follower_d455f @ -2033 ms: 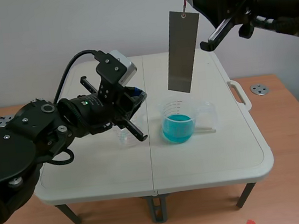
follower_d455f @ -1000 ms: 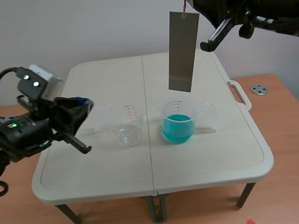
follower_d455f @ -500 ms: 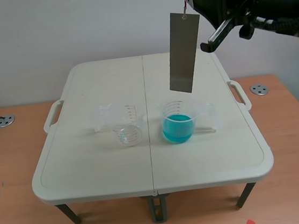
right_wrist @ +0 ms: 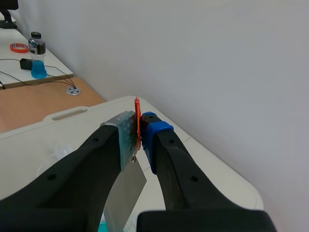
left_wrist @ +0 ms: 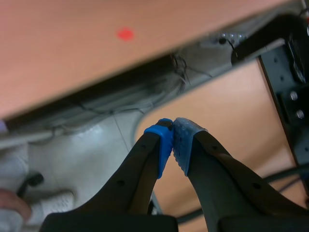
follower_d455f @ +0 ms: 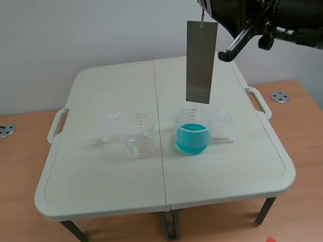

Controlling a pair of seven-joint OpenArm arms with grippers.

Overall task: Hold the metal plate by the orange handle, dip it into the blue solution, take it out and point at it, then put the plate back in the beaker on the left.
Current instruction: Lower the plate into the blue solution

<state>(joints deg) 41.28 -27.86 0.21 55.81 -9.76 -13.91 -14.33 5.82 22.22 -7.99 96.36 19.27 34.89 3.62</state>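
Though the left gripper [left_wrist: 173, 140] lay outside the scene view, its own camera showed the two blue-padded fingers pressed together on nothing, away from the white folding table [follower_d455f: 99, 186]. On that table the small clear plastic beaker on the left [follower_d455f: 137, 142] held clear liquid. Just beside it sat the clear beaker of blue solution [follower_d455f: 193, 133]. Above that one, touching nothing, the long grey metal plate [follower_d455f: 201, 61] hung nearly upright. The right gripper [right_wrist: 141, 135] was clamped on the thin orange handle [right_wrist: 137, 111] at its top. The grasp was done. No wetness could be made out, so I could not tell whether the dip was done.
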